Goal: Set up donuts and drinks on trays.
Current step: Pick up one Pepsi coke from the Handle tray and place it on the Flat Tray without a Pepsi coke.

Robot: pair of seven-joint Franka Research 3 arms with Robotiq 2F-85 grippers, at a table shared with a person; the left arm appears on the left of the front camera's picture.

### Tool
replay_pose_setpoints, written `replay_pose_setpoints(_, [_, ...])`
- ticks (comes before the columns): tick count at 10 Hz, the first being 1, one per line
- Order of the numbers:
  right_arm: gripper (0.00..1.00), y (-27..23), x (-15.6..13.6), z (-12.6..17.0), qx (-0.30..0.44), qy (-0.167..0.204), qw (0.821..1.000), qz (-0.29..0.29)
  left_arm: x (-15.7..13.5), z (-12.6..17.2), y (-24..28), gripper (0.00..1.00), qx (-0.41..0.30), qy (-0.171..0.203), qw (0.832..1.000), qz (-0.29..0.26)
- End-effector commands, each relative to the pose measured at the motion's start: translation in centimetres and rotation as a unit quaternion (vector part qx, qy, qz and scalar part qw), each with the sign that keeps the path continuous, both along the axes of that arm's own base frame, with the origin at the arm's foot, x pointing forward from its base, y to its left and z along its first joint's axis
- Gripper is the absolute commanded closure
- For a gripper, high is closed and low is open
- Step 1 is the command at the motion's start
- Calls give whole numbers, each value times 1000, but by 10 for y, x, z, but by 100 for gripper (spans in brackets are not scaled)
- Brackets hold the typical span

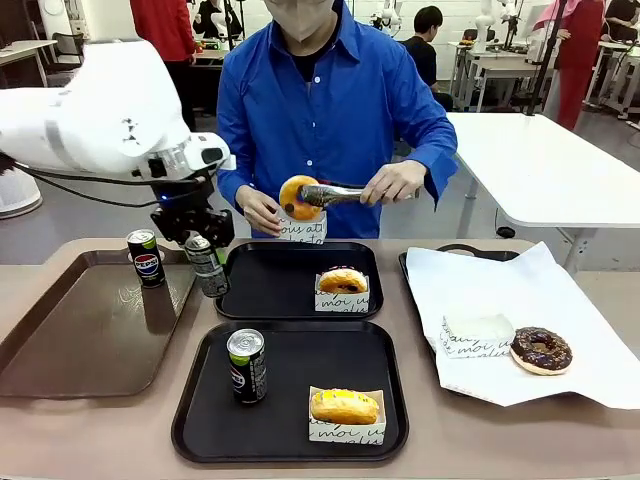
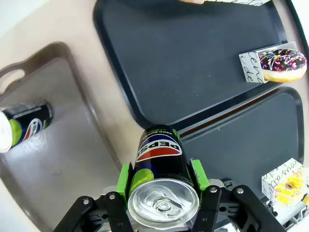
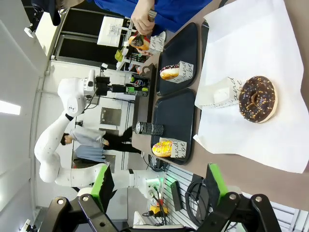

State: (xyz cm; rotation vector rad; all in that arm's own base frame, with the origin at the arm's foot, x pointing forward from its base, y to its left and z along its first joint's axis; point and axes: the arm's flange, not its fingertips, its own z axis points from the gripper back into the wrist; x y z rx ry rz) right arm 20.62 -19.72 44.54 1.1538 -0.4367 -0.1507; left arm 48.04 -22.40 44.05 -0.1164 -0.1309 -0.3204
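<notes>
My left gripper point(image 1: 203, 248) is shut on a black Pepsi can point(image 1: 208, 270), tilted in the air between the brown tray and the far black tray point(image 1: 260, 300). In the left wrist view the green pads point(image 2: 124, 176) clamp that can point(image 2: 159, 157). A second can point(image 1: 246, 366) and a yellow donut point(image 1: 344, 405) sit on the near black tray point(image 1: 200, 420). A chocolate donut point(image 1: 342, 281) lies on the far tray. The person's tongs hold a yellow donut point(image 1: 296, 197). My right gripper point(image 3: 158, 186) is open with nothing between its fingers.
A third can point(image 1: 146, 257) stands on the long brown tray point(image 1: 80, 340) at the left. At the right, a white paper sheet point(image 1: 560, 300) carries a chocolate donut point(image 1: 541, 350) and an empty paper holder point(image 1: 478, 335). The person's other hand holds a paper holder point(image 1: 300, 231).
</notes>
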Motion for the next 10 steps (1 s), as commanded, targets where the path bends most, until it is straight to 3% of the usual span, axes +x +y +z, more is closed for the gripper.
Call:
replay_pose_setpoints(1, [0, -1, 0, -1, 4, -8, 1000, 2, 10, -4, -19, 41, 12, -4, 1000, 4])
replay_pose_setpoints(3, [0, -1, 0, -1, 4, -8, 1000, 2, 11, -16, -19, 41, 25, 9, 1000, -7])
replay_pose_setpoints(4, [0, -1, 0, -1, 4, -8, 1000, 2, 7, -3, -8, 41, 29, 16, 999, -5])
replay_pose_setpoints(5, [0, -1, 0, -1, 4, -8, 1000, 2, -11, 30, 22, 41, 59, 13, 998, -4])
replay_pose_setpoints(7, [0, -1, 0, -1, 4, -8, 1000, 2, -72, 100, 108, 41, 63, 11, 998, -24])
replay_pose_setpoints(8, [0, -1, 0, -1, 4, -8, 1000, 2, -95, 111, 139, 41, 61, 12, 998, -20])
replay_pose_setpoints(10, [0, -1, 0, -1, 4, -8, 1000, 2, -103, 111, 173, 41, 52, 14, 998, 22])
